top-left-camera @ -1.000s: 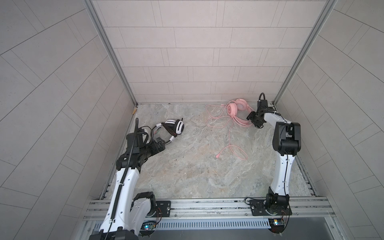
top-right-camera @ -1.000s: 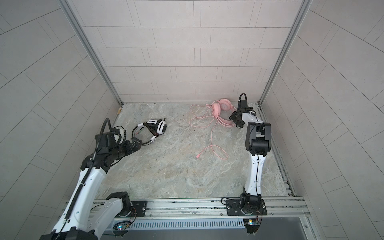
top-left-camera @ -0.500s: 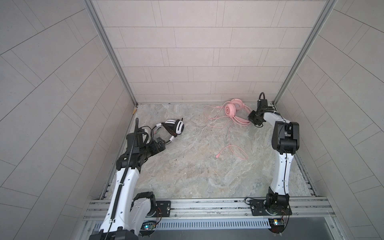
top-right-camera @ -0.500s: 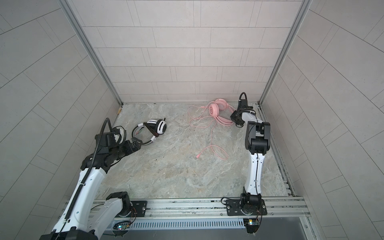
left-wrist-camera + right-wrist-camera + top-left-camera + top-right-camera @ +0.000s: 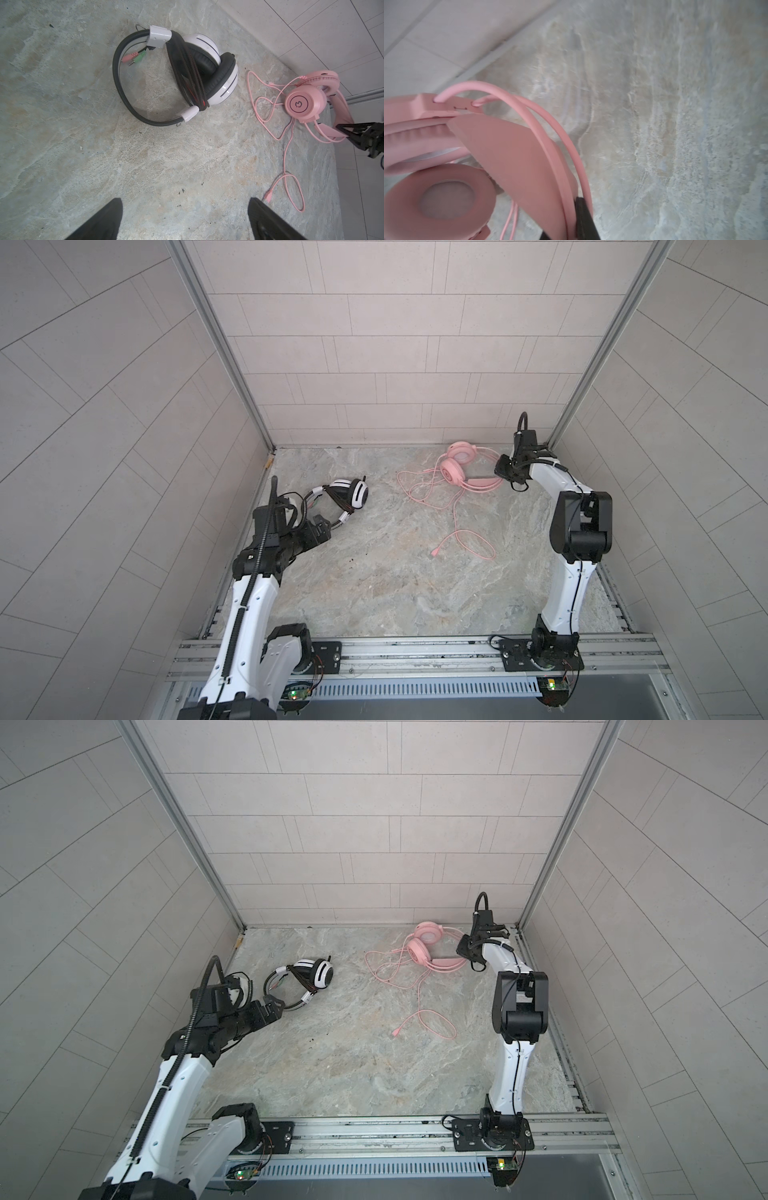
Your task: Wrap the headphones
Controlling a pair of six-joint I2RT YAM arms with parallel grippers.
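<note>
The pink headphones (image 5: 452, 470) (image 5: 419, 950) (image 5: 301, 104) lie at the back right of the marbled floor. Their pink cable (image 5: 457, 526) (image 5: 419, 1006) trails loose toward the middle. My right gripper (image 5: 500, 476) (image 5: 463, 953) (image 5: 566, 218) is shut on their headband (image 5: 519, 155). The white-and-black headphones (image 5: 357, 493) (image 5: 322, 973) (image 5: 207, 68) lie at the left, with the dark braided cable (image 5: 187, 72) wound around the earcups. My left gripper (image 5: 326, 529) (image 5: 276, 1006) (image 5: 185, 201) stands open and empty just short of that headband.
Tiled walls (image 5: 374, 364) close the back and both sides; the right gripper is near the back right corner post (image 5: 565, 423). A metal rail (image 5: 415, 651) runs along the front edge. Small dark specks (image 5: 181, 190) dot the floor.
The right gripper's jaws have closed on the pink headband, and the pink headset has shifted a little. The left arm and the white-and-black headset have not moved.
</note>
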